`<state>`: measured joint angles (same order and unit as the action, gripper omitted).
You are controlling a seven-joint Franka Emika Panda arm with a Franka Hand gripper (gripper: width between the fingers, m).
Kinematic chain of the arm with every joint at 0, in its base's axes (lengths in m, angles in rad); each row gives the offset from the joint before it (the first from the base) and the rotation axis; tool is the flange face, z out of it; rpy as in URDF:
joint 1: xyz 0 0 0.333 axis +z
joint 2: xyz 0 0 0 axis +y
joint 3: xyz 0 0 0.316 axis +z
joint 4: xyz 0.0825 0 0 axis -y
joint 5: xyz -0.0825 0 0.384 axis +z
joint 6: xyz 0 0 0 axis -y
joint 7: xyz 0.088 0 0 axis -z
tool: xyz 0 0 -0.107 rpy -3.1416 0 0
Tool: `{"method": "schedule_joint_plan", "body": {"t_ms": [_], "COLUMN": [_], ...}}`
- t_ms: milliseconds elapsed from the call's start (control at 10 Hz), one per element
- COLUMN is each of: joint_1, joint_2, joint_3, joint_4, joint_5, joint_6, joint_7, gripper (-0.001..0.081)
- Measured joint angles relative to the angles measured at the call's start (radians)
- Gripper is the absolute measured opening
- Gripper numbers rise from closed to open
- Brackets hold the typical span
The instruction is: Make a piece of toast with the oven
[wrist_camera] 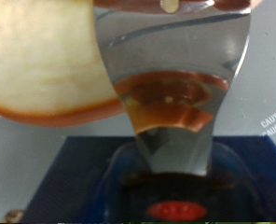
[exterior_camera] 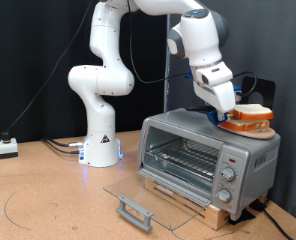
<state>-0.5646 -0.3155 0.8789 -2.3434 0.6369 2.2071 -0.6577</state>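
The silver oven (exterior_camera: 193, 155) stands at the exterior view's right with its glass door (exterior_camera: 153, 195) dropped open flat and its grey bar handle (exterior_camera: 135, 210) nearest the camera. The wire rack (exterior_camera: 183, 155) inside is bare. Two slices of toast (exterior_camera: 251, 113) lie stacked on a brown plate (exterior_camera: 256, 130) on top of the oven. My gripper (exterior_camera: 228, 114) is down at the left edge of the stack. In the wrist view one pale slice with a tan crust (wrist_camera: 40, 61) lies right beside a shiny metal tool held in my gripper, above a blue surface (wrist_camera: 82, 177).
The oven sits on a wooden board (exterior_camera: 193, 208) on the brown table. Two round knobs (exterior_camera: 228, 175) are on its front right. The white arm base (exterior_camera: 100, 140) stands behind the oven to its left, with cables and a small box (exterior_camera: 8, 148) at the far left.
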Motion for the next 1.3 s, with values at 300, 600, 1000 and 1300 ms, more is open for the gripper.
{"method": "schedule_joint_plan", "body": {"t_ms": [300, 600, 1000, 1300], "joint_1": [-0.002, 0.002, 0.001, -0.019], "joint_2": [0.002, 0.001, -0.044, -0.081], "joint_3": [-0.010, -0.047, -0.125, -0.196], "joint_4": [-0.001, -0.001, -0.013, -0.028], "joint_5": [0.051, 0.175, 0.227, 0.176], "joint_6": [0.002, -0.026, -0.099, -0.162], "joint_7": [-0.020, -0.107, -0.199, -0.223], "gripper": [0.0396, 0.0396, 0.0396, 0.0396]}}
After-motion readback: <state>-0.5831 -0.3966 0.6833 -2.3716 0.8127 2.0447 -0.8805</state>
